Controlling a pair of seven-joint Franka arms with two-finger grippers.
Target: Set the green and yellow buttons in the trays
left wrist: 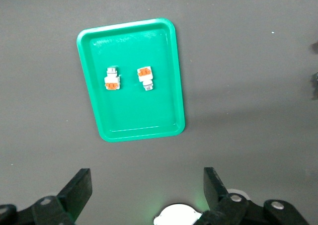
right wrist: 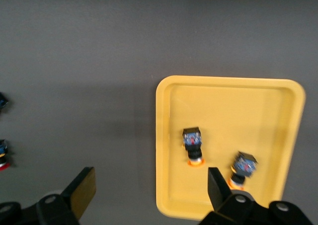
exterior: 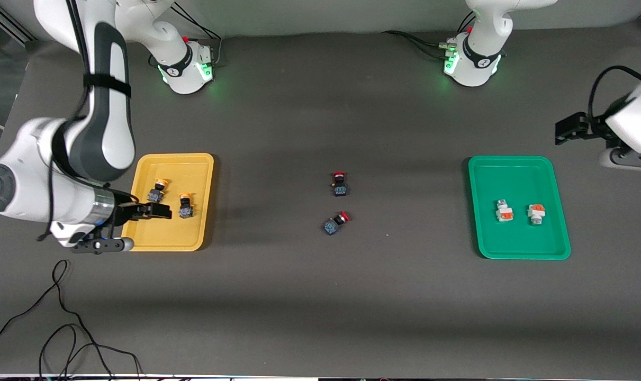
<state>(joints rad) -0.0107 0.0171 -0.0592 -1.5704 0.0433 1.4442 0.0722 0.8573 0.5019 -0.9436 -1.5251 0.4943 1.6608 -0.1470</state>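
Nearest the front camera you have the loose black cable. The yellow tray (exterior: pixel 169 241) sits toward the right arm's end of the table (exterior: pixel 320 296), the green tray (exterior: pixel 521 251) toward the left arm's end.

In the green tray lie the two white-bodied buttons (exterior: pixel 504 211) and (exterior: pixel 535 213), side by side. Their long axes run roughly along the tray's length, with silvery tips pointing opposite ways: one away from the front camera, one toward it.

In the yellow tray lie the two yellow-capped buttons (exterior: pixel 158 190) and (exterior: pixel 185 205), caps pointing away from the front camera, axes slightly tilted.

The two red-capped switches (exterior: pixel 340 183) and (exterior: pixel 335 223) lie mid-table, well apart from both trays.

Right tool (exterior: pixel 159 211) hangs over the yellow tray, fingers spread, nothing held. Left tool (exterior: pixel 566 129) hovers off the green tray's farther corner, fingers spread and empty in its wrist view.

Judgement: sorting looks complete, all four buttons trayed. Next move calls only for clearing both arms; leave the red switches alone.
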